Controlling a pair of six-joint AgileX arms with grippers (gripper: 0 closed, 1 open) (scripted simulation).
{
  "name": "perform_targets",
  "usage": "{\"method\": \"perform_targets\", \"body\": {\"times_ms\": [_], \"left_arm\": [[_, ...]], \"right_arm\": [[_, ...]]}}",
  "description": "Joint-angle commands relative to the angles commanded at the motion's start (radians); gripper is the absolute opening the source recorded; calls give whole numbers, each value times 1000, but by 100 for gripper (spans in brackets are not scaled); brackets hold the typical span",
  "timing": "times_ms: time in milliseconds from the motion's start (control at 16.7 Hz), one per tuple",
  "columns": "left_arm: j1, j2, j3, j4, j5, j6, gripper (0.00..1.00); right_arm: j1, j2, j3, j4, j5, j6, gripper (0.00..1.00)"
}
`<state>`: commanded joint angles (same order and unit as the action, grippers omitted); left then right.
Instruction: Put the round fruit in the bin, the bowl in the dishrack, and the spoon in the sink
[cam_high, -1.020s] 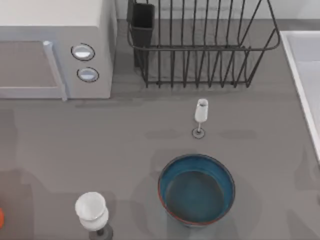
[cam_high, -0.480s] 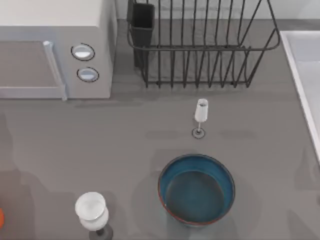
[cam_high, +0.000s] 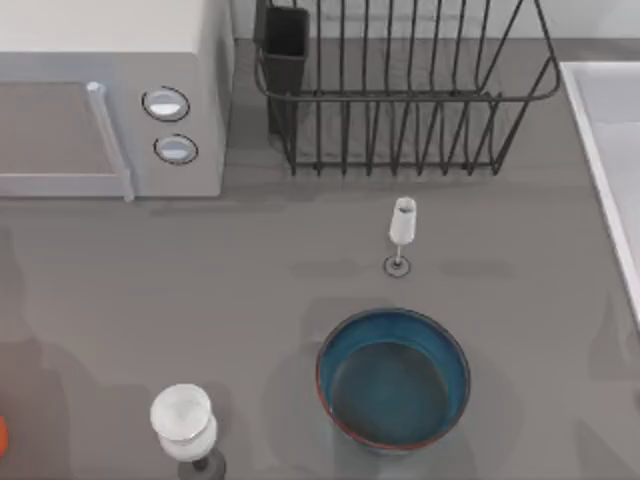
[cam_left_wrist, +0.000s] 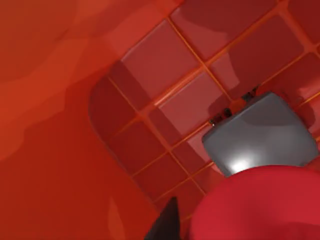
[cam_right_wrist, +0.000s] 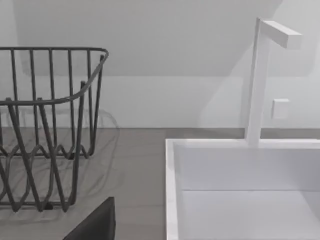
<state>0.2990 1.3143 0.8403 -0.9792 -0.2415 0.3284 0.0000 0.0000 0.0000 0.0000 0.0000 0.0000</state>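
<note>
At the far left edge of the worktop (cam_high: 250, 300) I see a small orange object (cam_high: 3, 435), cut by the frame; it is not the fruit. The white microwave (cam_high: 110, 100) fills the back left corner. A white stemmed glass (cam_high: 183, 420) stands near the front edge, left of the middle.

My left wrist view looks down into a red bin (cam_left_wrist: 165, 100) with a grid floor. The round fruit (cam_left_wrist: 260, 205) is very close to the camera, a big red curve, and a grey gripper finger (cam_left_wrist: 260, 135) lies just against it. I judge that my left gripper is pinching the round fruit above the bin, but the second finger is hidden, so this is a judgement. The step in hand is therefore the first one, and the next move calls only for spreading the fingers so the fruit drops onto the grid, then lifting the arm away from the bin.

The dishrack (cam_high: 400, 100) stands at the back edge, in the middle, with its black utensil cup (cam_high: 285, 45) on the left corner. A smaller stemmed glass (cam_high: 401, 228) stands between the rack and the bowl (cam_high: 393, 380), which sits upright near the front edge, untouched. Carrying the bowl to the rack must avoid that glass.

The sink (cam_high: 600, 130) is at the right edge. My right wrist view faces the sink (cam_right_wrist: 240, 190) and its tap (cam_right_wrist: 260, 80); whether the right gripper is spread, I cannot tell.
</note>
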Motion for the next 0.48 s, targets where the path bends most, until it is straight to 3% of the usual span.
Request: {"method": "perform_targets", "body": {"times_ms": [240,480], "left_arm": [[0,0,0,0,0,0,98],[0,0,0,0,0,0,100]], "right_arm": [[0,0,0,0,0,0,100],[0,0,0,0,0,0,100]]}}
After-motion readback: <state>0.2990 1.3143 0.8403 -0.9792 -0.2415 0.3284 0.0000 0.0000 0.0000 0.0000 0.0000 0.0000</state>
